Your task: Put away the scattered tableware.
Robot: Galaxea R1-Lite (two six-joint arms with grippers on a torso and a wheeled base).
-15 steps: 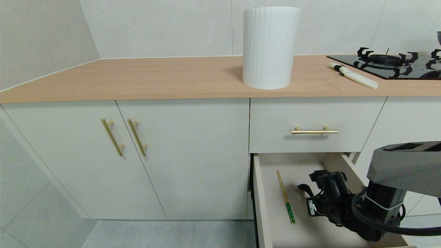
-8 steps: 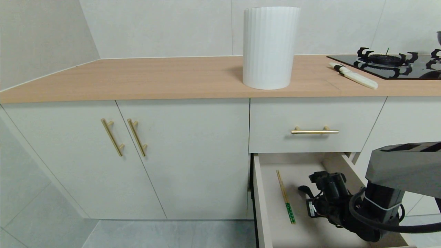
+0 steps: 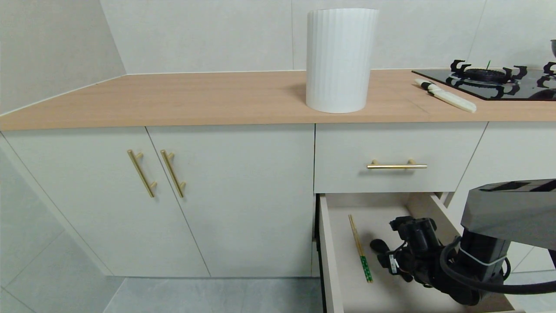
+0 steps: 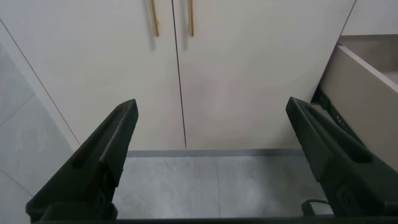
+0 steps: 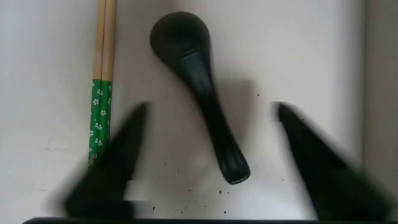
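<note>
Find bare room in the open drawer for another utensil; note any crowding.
Bare floor lies behind the spoon, to the back of the drawer, plus a strip between chopsticks and left wall. Crowded where spoon and chopsticks lie close.

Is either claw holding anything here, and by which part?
Nothing is held. The right claw is open over the black plastic spoon, which lies free on the drawer floor beside the green-tipped wooden chopsticks. The left claw is open and empty.
</note>
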